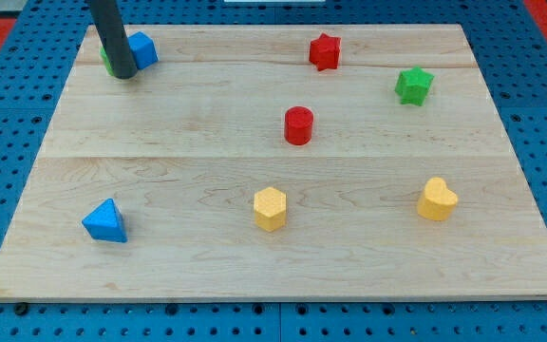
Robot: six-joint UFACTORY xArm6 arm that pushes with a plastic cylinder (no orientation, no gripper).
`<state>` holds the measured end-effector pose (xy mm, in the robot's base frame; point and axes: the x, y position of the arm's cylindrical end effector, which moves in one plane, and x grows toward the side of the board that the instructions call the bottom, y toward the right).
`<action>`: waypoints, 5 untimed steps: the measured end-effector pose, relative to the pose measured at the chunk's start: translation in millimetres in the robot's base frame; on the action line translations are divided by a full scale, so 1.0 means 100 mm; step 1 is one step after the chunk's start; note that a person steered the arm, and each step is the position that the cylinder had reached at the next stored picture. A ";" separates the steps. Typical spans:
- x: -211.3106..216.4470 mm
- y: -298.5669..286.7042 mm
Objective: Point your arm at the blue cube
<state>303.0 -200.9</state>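
The blue cube (pixel 142 49) sits near the view's top left corner of the wooden board (pixel 273 256). My dark rod comes down from the top edge and my tip (pixel 123 72) rests just left of and below the cube, touching or nearly touching its left side. A green block (pixel 107 63) peeks out from behind the rod on its left; its shape is mostly hidden.
A red star (pixel 324 51) lies at top centre, a green star (pixel 413 85) at top right, a red cylinder (pixel 298 125) in the middle. A blue triangle (pixel 104 221) lies at bottom left, a yellow hexagon (pixel 270 208) at bottom centre, a yellow heart (pixel 437 199) at bottom right.
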 end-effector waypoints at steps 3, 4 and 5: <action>0.72 0.56; 0.56 1.32; 0.24 2.10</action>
<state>327.2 9.1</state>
